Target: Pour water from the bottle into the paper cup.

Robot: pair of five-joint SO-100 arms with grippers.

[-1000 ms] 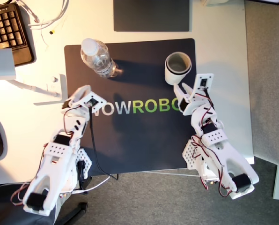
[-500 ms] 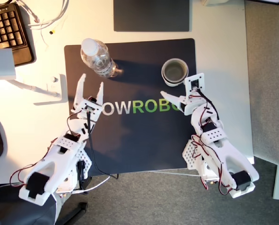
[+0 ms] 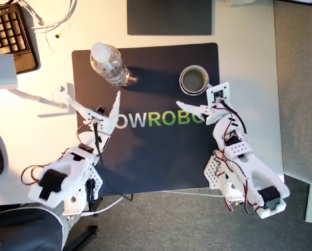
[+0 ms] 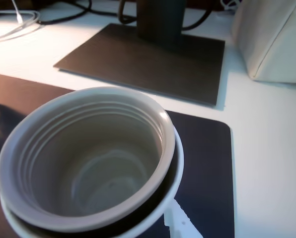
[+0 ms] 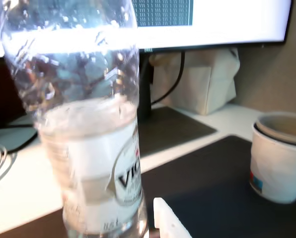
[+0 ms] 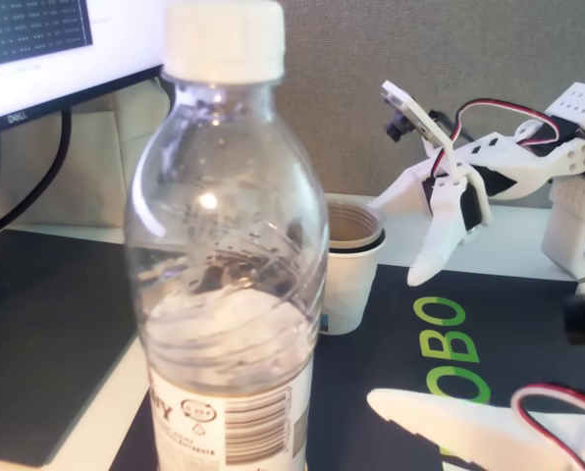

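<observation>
Bottle (image 3: pixel 110 65) upright, capped, on dark mat (image 3: pixel 161 157), upper left of exterior view; cup (image 3: pixel 194 79) upright at upper right, apart from bottle; first gripper (image 3: pixel 93 102) spread wide, empty, just short of bottle; second gripper (image 3: pixel 198 100) open beside cup, holding nothing.

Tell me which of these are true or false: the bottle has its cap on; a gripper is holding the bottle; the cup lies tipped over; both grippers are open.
1. The bottle has its white cap on: true.
2. My first gripper is holding the bottle: false, it is open, short of it.
3. The paper cup lies tipped over: false, it stands upright on the dark mat.
4. Both grippers are open: true; my second gripper gapes beside the cup.
</observation>
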